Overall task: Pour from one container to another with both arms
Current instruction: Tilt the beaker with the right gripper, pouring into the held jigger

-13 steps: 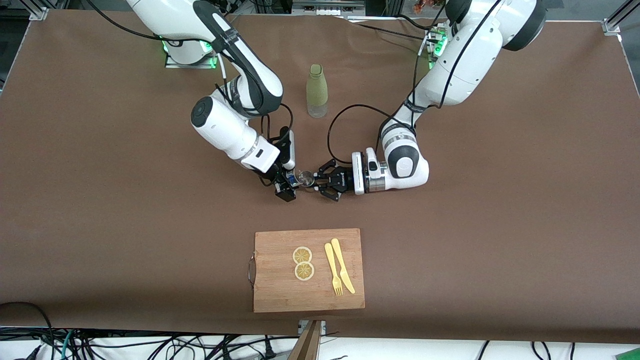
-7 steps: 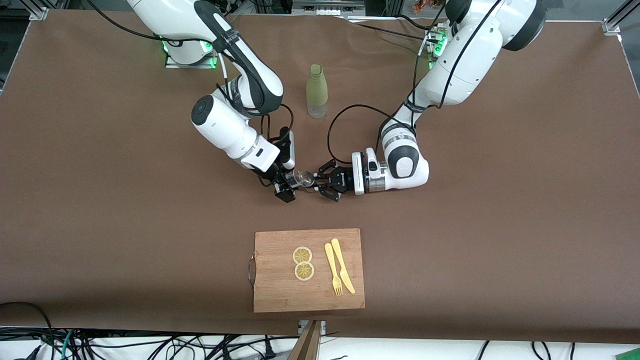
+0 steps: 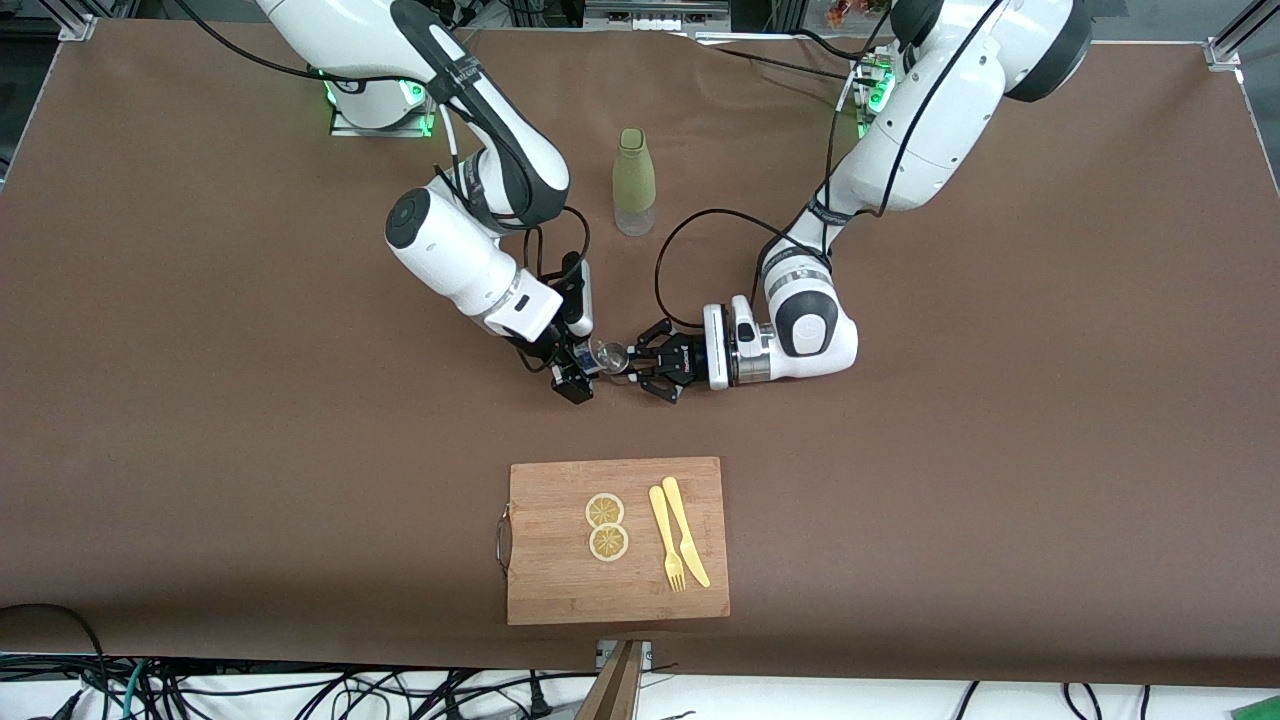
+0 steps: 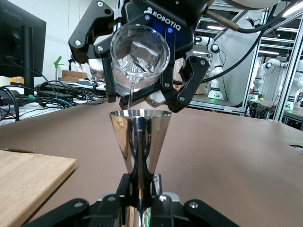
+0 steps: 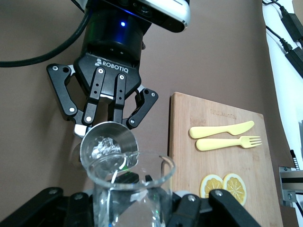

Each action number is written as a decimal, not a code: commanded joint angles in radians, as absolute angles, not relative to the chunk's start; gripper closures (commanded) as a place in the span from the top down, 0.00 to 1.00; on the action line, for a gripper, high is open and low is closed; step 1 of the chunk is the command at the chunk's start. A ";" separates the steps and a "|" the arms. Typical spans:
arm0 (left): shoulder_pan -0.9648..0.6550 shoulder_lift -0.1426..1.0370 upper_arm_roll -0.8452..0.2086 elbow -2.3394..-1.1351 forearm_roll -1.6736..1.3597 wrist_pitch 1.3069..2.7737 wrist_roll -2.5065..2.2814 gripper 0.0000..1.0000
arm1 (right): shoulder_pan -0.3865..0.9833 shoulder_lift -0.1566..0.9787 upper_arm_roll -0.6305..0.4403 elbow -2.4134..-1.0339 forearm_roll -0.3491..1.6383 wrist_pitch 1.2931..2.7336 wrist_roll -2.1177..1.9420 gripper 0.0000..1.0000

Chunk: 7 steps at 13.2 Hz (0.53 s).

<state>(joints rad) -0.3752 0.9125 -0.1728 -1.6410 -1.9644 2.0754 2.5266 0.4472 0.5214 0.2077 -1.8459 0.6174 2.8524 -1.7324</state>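
Water runs from the glass (image 4: 139,54) into the metal cup (image 4: 140,137).
Right end effector (image 3: 585,362) grips the glass, left end effector (image 3: 640,368) grips the cup; one wobble could spill it on the table (image 3: 200,450).

tumbler (image 4: 140,53) above jigger (image 4: 140,137) | both over table (image 3: 200,420) ctr | board (image 3: 560,590) nearer cam | bottle (image 3: 634,180) farther

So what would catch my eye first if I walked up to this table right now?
Probably the two robot hands meeting over the middle of the table: the right hand tips a tiny clear glass so a thin stream runs into the shiny metal jigger gripped upright by the left hand. Nearer the front camera lies a wooden board with two lemon slices and a yellow fork and knife.
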 commanded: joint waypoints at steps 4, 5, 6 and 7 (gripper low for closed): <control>-0.383 0.919 -0.178 -1.620 -2.005 2.102 2.557 0.00 | 0.440 0.471 0.193 -1.882 0.621 2.815 -1.660 0.12; -0.382 0.919 -0.178 -1.621 -2.005 2.102 2.559 0.00 | 0.437 0.454 0.181 -1.876 0.621 2.763 -1.617 0.12; -0.380 0.919 -0.178 -1.621 -2.003 2.102 2.559 0.00 | 0.433 0.439 0.163 -1.870 0.623 2.687 -1.579 0.12; -0.380 0.919 -0.178 -1.621 -2.003 2.102 2.559 0.00 | 0.431 0.425 0.140 -1.861 0.632 2.610 -1.557 0.12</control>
